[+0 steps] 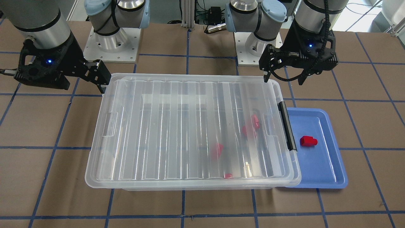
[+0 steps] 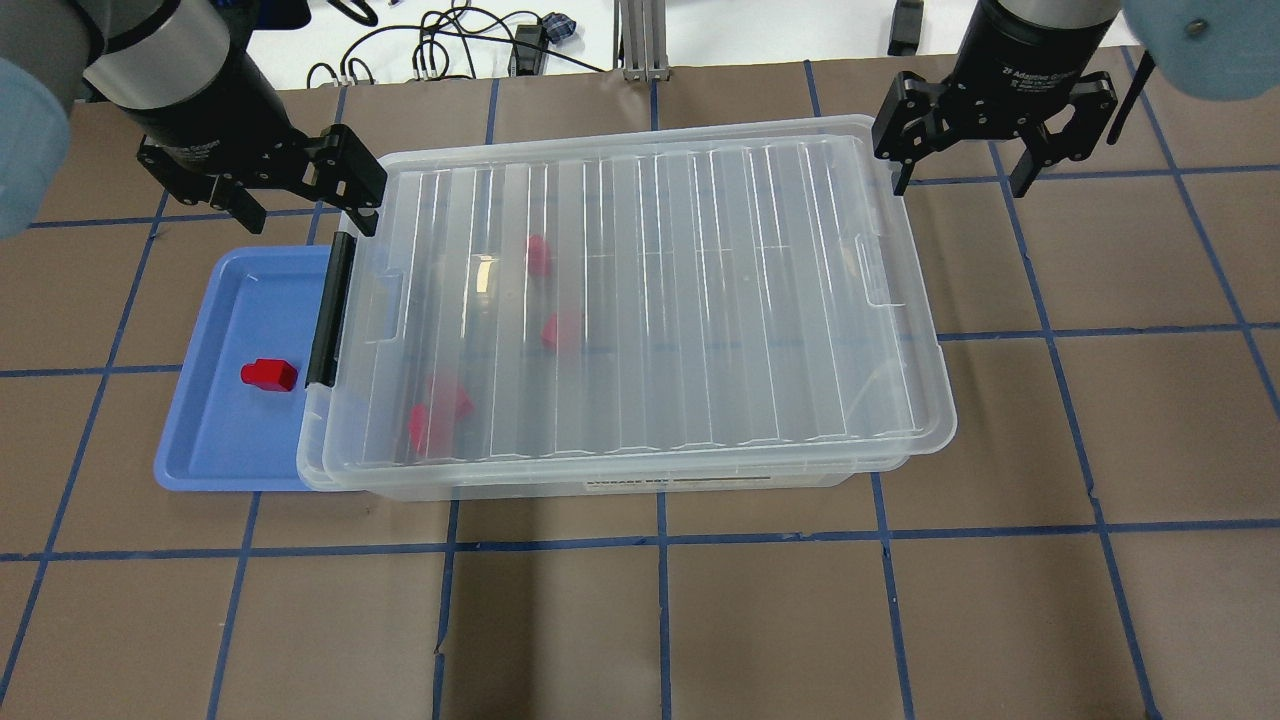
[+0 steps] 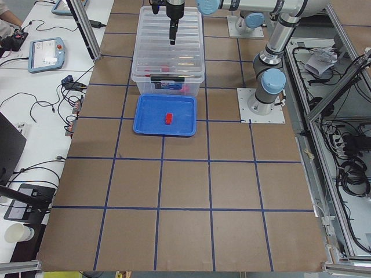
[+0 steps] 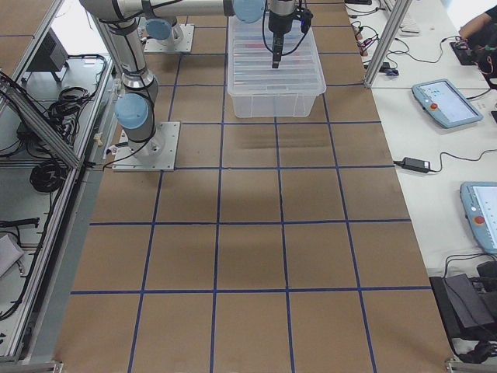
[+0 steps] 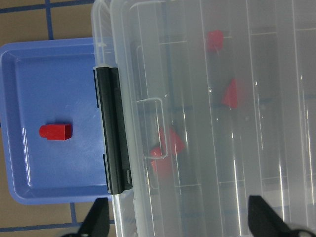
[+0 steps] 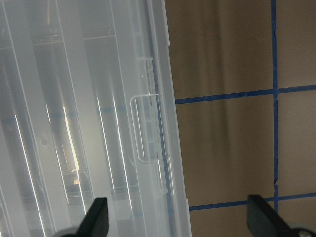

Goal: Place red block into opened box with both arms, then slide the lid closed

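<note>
Two arms (image 1: 311, 14) point straight down over the table (image 2: 700, 620), one at each corner of the box's (image 2: 520, 485) long side. The lid (image 2: 700, 300) lies flat on the box and covers it. A blue tray (image 2: 215, 445) sits just beside the latch end. The left gripper (image 2: 300, 200) is spread wide, one finger over the lid's corner. The right gripper (image 2: 960, 180) is also spread, holding nothing. Several red blocks (image 2: 562, 330) lie inside near the latch end. One red block (image 2: 268, 375) rests mid-tray.
</note>
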Tool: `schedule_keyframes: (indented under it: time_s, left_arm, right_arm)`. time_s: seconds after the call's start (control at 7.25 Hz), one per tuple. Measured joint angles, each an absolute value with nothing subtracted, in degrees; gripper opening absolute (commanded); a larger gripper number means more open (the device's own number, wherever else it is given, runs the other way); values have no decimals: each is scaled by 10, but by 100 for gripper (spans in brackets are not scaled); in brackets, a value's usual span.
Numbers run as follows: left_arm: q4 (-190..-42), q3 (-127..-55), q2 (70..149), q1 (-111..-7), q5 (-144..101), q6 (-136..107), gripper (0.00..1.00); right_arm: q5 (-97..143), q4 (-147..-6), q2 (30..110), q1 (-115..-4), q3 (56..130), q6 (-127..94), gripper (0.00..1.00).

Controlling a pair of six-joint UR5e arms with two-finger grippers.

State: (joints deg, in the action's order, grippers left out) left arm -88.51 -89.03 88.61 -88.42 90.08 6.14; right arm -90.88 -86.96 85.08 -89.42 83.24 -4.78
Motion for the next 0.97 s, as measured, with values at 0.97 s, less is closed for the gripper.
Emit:
schedule_keyframes:
  time_s: [0.97]
  left_arm:
    - [-865, -883, 907, -840, 900, 57, 100]
  right_arm:
    - [-913, -882, 809, -879, 841, -24, 100]
